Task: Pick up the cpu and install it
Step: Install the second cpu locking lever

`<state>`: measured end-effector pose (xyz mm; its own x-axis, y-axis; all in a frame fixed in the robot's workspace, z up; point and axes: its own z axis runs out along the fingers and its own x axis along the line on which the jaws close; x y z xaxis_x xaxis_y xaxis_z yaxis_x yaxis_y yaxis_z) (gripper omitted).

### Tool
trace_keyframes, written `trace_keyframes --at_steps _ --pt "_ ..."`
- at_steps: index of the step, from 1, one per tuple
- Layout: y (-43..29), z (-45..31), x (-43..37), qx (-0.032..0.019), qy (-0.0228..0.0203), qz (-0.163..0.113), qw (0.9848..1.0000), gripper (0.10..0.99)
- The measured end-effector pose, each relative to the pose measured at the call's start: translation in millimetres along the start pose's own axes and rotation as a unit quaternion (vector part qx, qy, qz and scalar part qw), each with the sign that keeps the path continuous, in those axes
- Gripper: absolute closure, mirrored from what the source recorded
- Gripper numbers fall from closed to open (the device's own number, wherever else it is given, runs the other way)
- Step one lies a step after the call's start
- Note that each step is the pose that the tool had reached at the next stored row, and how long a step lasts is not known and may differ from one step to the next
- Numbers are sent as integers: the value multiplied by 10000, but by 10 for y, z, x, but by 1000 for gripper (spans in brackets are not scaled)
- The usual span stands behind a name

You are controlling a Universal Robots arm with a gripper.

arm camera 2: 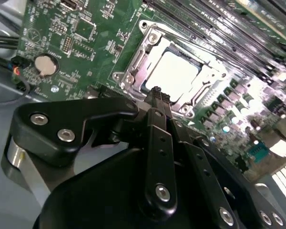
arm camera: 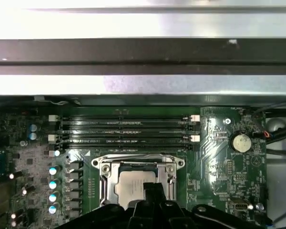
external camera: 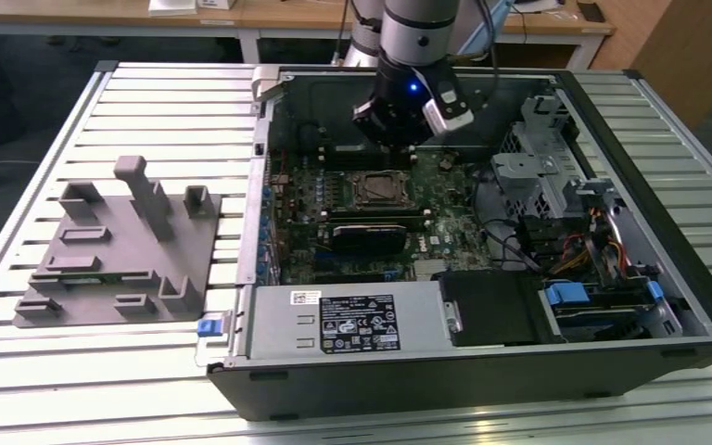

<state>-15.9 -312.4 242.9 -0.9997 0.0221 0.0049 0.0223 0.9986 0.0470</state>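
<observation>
Claw (arm camera 2: 157, 95) hovers above socket (arm camera 2: 169, 74), fingers together, empty; cpu (arm camera 2: 174, 71) sits seated inside frame, apparently installed.

A: How many chips and sockets?
B: One cpu (arm camera 2: 174, 71), one socket (arm camera: 137, 183).
A: Memory slots?
B: Four slots (arm camera: 124, 131) beside the socket.
A: Coin batteries?
B: One battery (arm camera: 240, 141).
A: Fixtures?
B: One grey fixture (external camera: 127, 250).

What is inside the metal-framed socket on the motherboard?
The cpu lies inside the socket, its pale top showing in both wrist views. The end effector covers its near edge, and the contacts underneath are hidden.
</observation>
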Motion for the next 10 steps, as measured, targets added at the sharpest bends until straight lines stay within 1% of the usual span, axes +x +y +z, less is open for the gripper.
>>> trace_keyframes --at_steps 2,8,10 --pt "-23 -6 0 0 0 1 10000 980" --pt "-192 -15 -4 -7 1 1 10000 980" --pt "-217 -15 -4 -8 0 1 10000 980"
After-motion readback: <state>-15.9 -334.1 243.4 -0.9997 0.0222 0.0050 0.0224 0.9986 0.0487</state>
